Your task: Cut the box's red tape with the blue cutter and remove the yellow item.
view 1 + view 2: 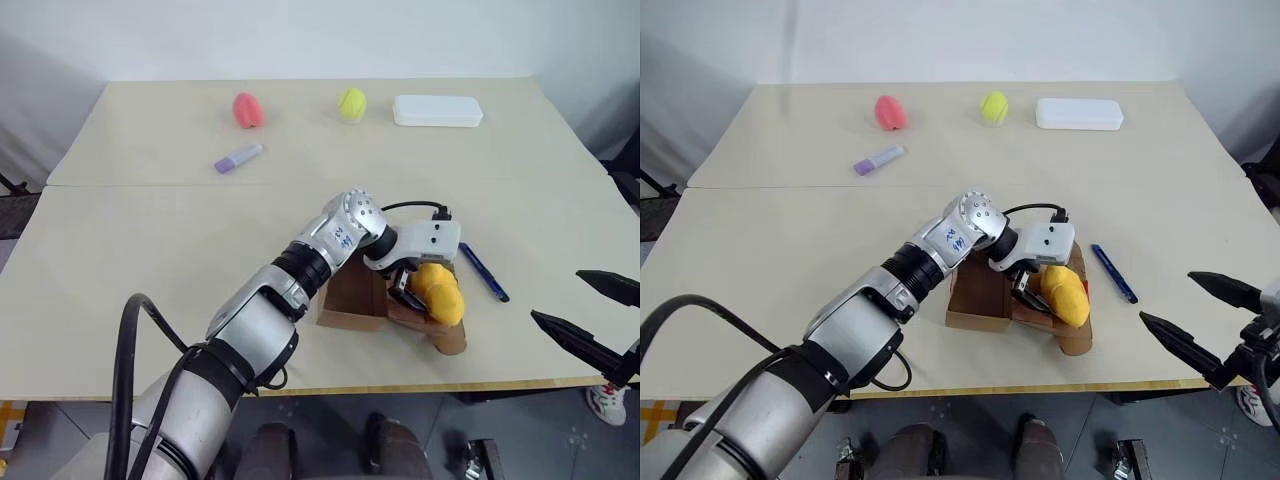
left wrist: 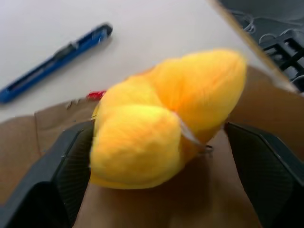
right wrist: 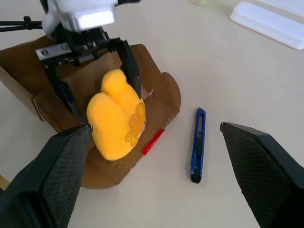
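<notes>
Box open near table's front edge, tape cut. My left gripper straddles yellow toy on box's open lid, fingers wide, not yet clamped (closing seems next). Cutter parked right of box. Right gripper wide, empty, well clear.

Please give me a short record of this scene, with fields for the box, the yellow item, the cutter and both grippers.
box: flaps open, red tape on one flap
yellow item: on the box's open lid, between the left gripper's fingers
blue cutter: flat on the table, beside the box
left gripper: fingers either side of the yellow item
right gripper: open, holding nothing
</notes>
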`<state>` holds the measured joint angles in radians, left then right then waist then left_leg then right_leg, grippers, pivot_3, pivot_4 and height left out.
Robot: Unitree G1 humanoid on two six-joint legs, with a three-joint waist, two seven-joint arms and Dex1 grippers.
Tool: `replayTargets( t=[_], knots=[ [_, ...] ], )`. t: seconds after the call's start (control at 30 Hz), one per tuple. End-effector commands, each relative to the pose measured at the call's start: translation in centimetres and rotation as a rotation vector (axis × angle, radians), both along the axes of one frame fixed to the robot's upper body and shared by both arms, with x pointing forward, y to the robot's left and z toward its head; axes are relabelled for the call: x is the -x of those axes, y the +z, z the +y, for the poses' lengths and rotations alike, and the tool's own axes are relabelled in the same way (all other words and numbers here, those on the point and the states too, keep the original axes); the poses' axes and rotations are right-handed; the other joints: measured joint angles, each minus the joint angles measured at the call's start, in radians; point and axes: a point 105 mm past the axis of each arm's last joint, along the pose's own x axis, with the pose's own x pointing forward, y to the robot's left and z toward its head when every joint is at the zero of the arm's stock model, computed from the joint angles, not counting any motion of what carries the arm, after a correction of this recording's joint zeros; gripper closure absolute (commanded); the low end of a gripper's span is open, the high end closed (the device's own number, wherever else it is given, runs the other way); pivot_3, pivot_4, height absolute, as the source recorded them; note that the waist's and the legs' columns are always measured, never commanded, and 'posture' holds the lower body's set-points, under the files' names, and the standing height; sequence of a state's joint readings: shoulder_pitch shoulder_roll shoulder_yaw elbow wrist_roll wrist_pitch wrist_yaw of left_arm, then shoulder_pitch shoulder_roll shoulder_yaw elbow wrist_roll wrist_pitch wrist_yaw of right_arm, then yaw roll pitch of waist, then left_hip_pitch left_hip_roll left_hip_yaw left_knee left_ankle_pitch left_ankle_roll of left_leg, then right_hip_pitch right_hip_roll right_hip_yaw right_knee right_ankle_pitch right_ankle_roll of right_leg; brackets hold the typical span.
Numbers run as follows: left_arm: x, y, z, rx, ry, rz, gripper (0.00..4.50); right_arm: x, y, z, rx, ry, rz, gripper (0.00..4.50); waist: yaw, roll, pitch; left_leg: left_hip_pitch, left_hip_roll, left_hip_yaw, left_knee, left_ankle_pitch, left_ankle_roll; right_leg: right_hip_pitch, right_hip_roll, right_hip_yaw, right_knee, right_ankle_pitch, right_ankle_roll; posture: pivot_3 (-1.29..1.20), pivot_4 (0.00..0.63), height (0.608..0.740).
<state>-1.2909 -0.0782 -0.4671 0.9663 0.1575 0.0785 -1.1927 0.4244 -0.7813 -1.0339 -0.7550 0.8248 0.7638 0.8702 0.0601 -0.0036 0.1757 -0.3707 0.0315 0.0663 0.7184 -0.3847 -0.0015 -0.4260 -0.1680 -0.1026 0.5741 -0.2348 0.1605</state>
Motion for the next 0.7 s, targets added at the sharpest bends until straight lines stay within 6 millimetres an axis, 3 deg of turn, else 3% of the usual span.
replayTargets(
  t=[0.03, 0.27, 0.4, 0.7],
  knots=[
    [0.0, 0.4, -0.5, -0.003, -0.024, -0.043, 1.23, 0.6, 0.7, 0.3, 0.022, -0.013, -0.043, 0.0, 0.002, 0.0, 0.0, 0.0, 0.0, 0.0, 0.0, 0.0, 0.0, 0.0, 0.0, 0.0, 0.0, 0.0, 0.0, 0.0, 0.15, 0.74],
    [-0.3, 1.9, -0.3, 0.064, -0.011, -0.005, 3.33, 0.4, 0.7, 0.5, 0.016, -0.018, -0.043, 0.0, 0.001, 0.0, 0.0, 0.0, 0.0, 0.0, 0.0, 0.0, 0.0, 0.0, 0.0, 0.0, 0.0, 0.0, 0.0, 0.0, 0.15, 0.74],
    [-0.6, 4.2, -0.1, 0.147, 0.002, 0.007, 4.26, 0.0, 1.0, 0.4, 0.018, -0.011, -0.048, 0.0, 0.0, 0.0, 0.0, 0.0, 0.0, 0.0, 0.0, 0.0, 0.0, 0.0, 0.0, 0.0, 0.0, 0.0, 0.0, 0.0, 0.15, 0.74],
    [-1.5, 11.5, 2.3, 0.398, 0.109, 0.079, 4.38, -1.1, 2.3, 0.7, -0.011, 0.077, -0.127, 0.0, -0.005, 0.0, 0.0, 0.0, 0.0, 0.0, 0.0, 0.0, 0.0, 0.0, 0.0, 0.0, 0.001, 0.0, 0.0, 0.0, 0.15, 0.74]
  ],
)
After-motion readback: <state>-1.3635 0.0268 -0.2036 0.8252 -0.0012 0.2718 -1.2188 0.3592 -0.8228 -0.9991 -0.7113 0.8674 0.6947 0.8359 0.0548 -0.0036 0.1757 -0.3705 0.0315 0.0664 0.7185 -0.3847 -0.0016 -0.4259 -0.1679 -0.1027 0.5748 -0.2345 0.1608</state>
